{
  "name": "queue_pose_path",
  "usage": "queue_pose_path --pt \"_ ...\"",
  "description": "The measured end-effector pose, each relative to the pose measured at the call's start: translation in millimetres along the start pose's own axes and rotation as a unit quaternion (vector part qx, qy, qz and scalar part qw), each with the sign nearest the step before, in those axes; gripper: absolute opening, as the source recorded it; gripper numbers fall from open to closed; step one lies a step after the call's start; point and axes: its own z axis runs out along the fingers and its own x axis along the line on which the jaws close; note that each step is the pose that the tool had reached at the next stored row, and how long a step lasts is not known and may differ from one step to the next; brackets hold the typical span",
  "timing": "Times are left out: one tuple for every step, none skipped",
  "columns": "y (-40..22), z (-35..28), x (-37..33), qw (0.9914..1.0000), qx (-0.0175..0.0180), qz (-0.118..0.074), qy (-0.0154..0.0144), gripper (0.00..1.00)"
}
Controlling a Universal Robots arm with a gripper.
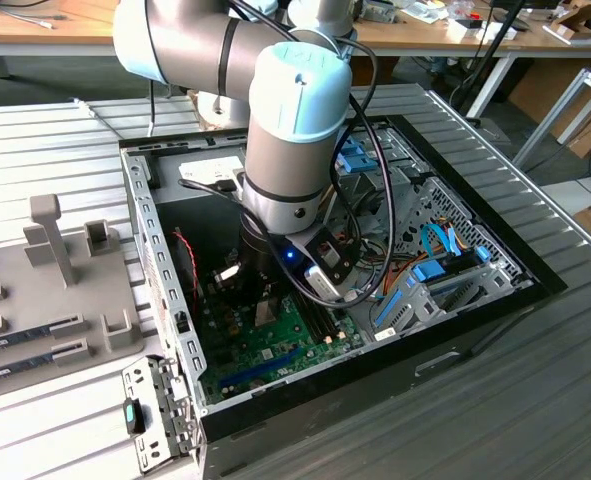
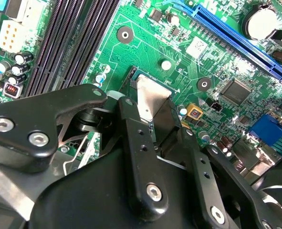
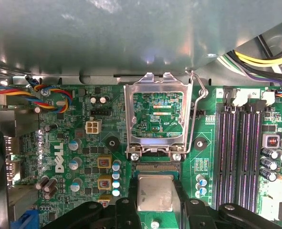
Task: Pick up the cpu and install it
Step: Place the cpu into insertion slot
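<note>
Hand: I see my hand point(image 2: 152, 126) low over the motherboard point(image 2: 145, 47) inside the open computer case point(image 1: 475, 300), its two black fingers point(image 2: 136, 143) clasping the cpu point(image 2: 152, 98) by opposite edges.
Cpu: in both wrist views the cpu point(image 3: 155, 193) shows its silver-grey metal top with a green board edge; it sits flat, level with the board, right at the socket, between the fingers. I cannot tell whether it is fully seated or a touch above the contacts.
Why held so: gripping by the edges keeps the top and underside clear, and I judge the level attitude is what lets it drop squarely into the socket.
Socket: in the first wrist view the metal load plate point(image 3: 155, 117) is swung up and back, with its wire lever point(image 3: 195, 114) raised beside it, so the socket is open to receive the chip.
Case contents: motherboard on the floor of the case, empty memory slots point(image 3: 238, 152) beside the socket, a blue expansion slot point(image 2: 236, 38), coloured cables point(image 1: 435, 270) on the exterior view's right.
Counter: the case lies open on the ribbed counter point(image 1: 535, 400); a grey parts tray point(image 1: 45, 290) stands at the exterior view's left.
Progress: I judge the pick done and the placing under way.
</note>
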Motion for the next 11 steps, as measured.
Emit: queue_pose_path --pt "0.0 0.0 0.0 1.00000 0.0000 0.000 0.0000 0.39" --pt "0.0 0.0 0.0 1.00000 -0.0001 0.000 -0.0001 0.39" --pt "-0.1 -0.1 0.0 1.00000 -0.0003 0.000 -0.0001 0.39" --pt "0.0 -0.1 0.0 1.00000 -0.0006 0.000 -0.0001 0.39" --pt "-0.1 -0.2 0.0 1.00000 -0.0013 0.000 0.0000 0.39" --pt "-0.1 -0.4 0.0 1.00000 -0.0026 0.000 0.0000 0.39" --pt "-0.1 -0.6 0.0 0.99999 -0.0035 0.000 0.0000 0.39" --pt "-0.1 -0.9 0.0 0.99999 -0.0050 0.000 -0.0001 0.39" --pt "-0.1 -1.3 0.0 0.99998 -0.0068 0.000 -0.0001 0.39" --pt "-0.1 -1.4 0.0 0.99996 -0.0084 0.000 0.0000 0.39" --pt "-1.5 -0.8 0.1 0.99997 -0.0083 0.000 0.0000 0.39"
